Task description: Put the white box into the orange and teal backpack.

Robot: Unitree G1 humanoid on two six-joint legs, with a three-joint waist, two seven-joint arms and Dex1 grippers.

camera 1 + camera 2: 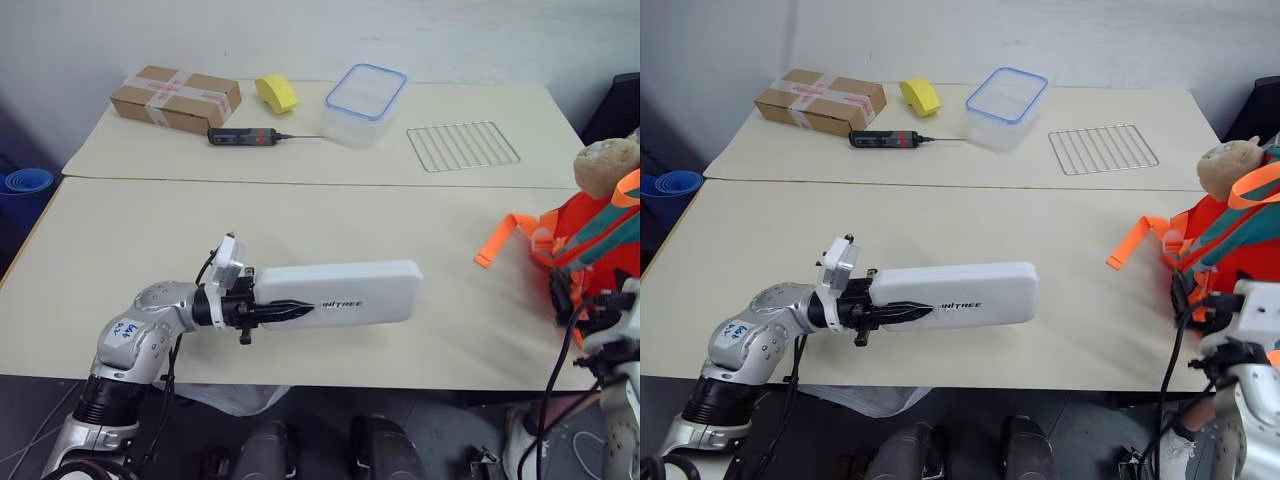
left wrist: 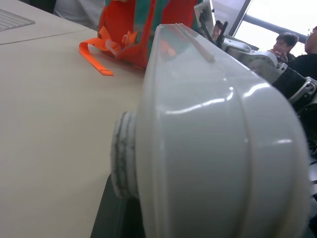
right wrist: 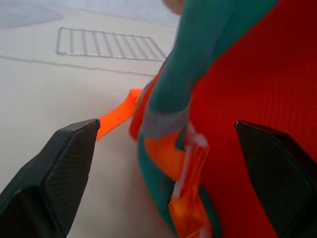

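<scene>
The white box [image 1: 350, 290], long and flat with dark lettering on its side, hangs level just over the near table. My left gripper [image 1: 288, 311] is shut on its left end, one black finger lying across the face. The box's rounded end [image 2: 213, 148] looms close in the left wrist view. The orange and teal backpack [image 1: 600, 235] stands at the table's right edge, a tan plush face [image 1: 605, 165] on top and an orange strap [image 1: 500, 240] trailing left. My right gripper [image 3: 166, 126] is open, its fingers [image 3: 69, 158] wide apart right before the backpack's fabric [image 3: 247, 74].
On the far table are a brown taped cardboard box [image 1: 175, 97], a yellow object [image 1: 277, 93], a black and red tool [image 1: 245, 136], a clear blue-rimmed container [image 1: 365, 103] and a wire rack [image 1: 462, 145]. People [image 2: 285, 39] sit beyond the backpack.
</scene>
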